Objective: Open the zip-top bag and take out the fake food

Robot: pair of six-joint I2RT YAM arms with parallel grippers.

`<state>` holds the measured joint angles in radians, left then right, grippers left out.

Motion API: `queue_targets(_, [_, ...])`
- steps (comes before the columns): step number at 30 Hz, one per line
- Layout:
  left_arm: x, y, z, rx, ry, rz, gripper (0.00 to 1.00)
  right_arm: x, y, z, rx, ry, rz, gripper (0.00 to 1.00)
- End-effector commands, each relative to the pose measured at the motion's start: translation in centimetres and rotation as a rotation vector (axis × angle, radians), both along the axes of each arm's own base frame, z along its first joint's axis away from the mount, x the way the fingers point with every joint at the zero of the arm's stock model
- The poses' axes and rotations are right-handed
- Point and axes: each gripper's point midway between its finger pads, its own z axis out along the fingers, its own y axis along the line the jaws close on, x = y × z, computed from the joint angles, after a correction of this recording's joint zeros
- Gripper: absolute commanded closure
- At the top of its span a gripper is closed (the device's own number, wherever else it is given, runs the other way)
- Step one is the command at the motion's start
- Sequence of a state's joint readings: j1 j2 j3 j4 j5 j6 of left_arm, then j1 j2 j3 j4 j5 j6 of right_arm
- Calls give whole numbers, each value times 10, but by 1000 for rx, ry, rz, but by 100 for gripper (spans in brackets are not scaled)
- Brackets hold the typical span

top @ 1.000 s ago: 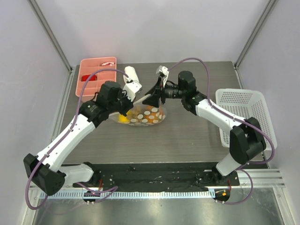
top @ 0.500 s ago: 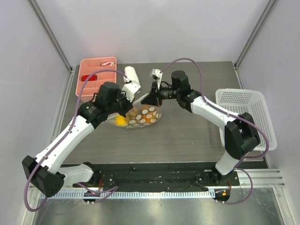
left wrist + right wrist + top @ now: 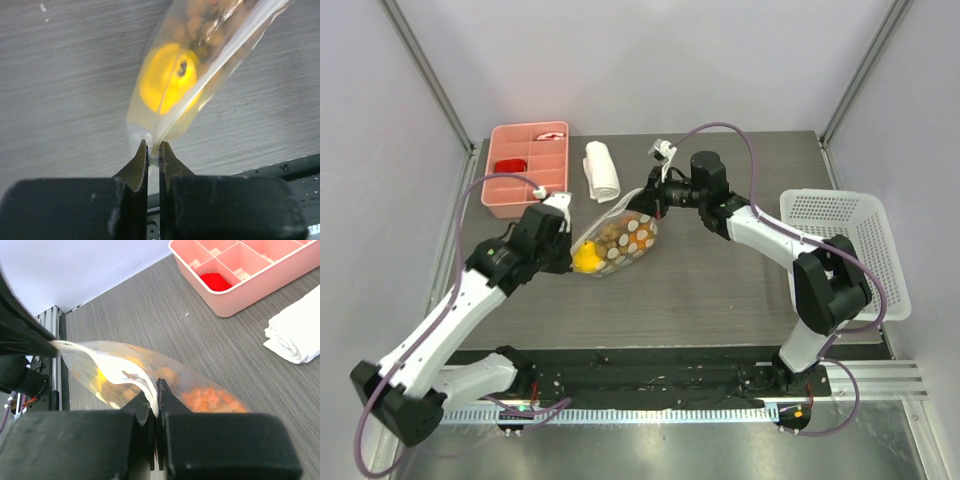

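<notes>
The clear zip-top bag (image 3: 612,240) hangs stretched between both grippers above the table. Inside it lies the fake food: a yellow fruit (image 3: 585,258), brown balls (image 3: 610,236) and an orange piece (image 3: 212,397). My left gripper (image 3: 563,250) is shut on the bag's lower-left end, its tips pinching the white zip strip (image 3: 153,150). At the bag's upper-right end my right gripper (image 3: 645,198) is shut on the top edge (image 3: 156,400). The yellow fruit (image 3: 167,77) sits just past the left fingertips.
A pink compartment tray (image 3: 525,168) with a red piece stands at the back left. A rolled white towel (image 3: 601,170) lies beside it. A white basket (image 3: 845,245) sits at the right edge of the table.
The right gripper has shut on the bag's top edge. The left arm has pulled back toward the lower left with its end, so the bag is stretched out and lowered a little.
</notes>
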<state>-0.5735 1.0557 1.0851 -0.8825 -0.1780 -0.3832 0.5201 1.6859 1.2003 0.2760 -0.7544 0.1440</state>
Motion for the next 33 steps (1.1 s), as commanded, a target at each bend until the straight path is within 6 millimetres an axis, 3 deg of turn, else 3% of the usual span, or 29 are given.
queue_targets(1, [-34, 33, -2, -11, 41, 168, 100, 22, -2, 30, 78, -87, -39, 99])
queue_targets(5, [-41, 30, 7, -65, 38, 169, 100, 22, 0, 32, 92, -81, -27, 99])
queue_targets(9, [-47, 28, -1, -76, 70, 164, 100, 21, 3, 32, 94, -70, -3, 99])
queue_targets(10, [-48, 26, -2, -79, 78, 144, 94, 17, 5, 31, 97, -65, 16, 99])
queue_targets(12, [-53, 15, 5, -123, 86, 84, 71, 7, 8, 36, 122, -93, 70, 99])
queue_targets(13, [-54, 10, 15, -158, 58, 48, 40, -2, 10, 33, 125, -90, 111, 99])
queue_targets(15, [-46, -1, 44, -214, -47, -33, 22, -9, 13, 27, 106, -75, 157, 99])
queue_targets(16, [-38, -5, 71, -240, -124, -58, 18, -14, 15, 29, 104, -85, 198, 99])
queue_targets(18, [-16, -7, 96, -188, -226, -101, 21, -23, 18, 31, 117, -94, 251, 99])
queue_targets(19, [-7, -12, 117, -185, -276, -126, 31, -25, 19, 35, 124, -95, 268, 99])
queue_targets(21, [15, -31, 115, -118, -258, -231, 36, -35, 24, 28, 98, -70, 314, 99])
queue_targets(22, [29, -38, 127, -118, -308, -244, 37, -34, 26, 32, 87, -104, 318, 99])
queue_targets(25, [59, -53, 125, -57, -336, -303, 46, -37, 28, 26, 66, -85, 320, 99])
queue_targets(27, [73, -62, 121, -19, -334, -341, 46, -38, 28, 23, 65, -77, 326, 99])
queue_targets(33, [87, -65, 107, 25, -323, -347, 52, -39, 29, 23, 65, -76, 327, 99])
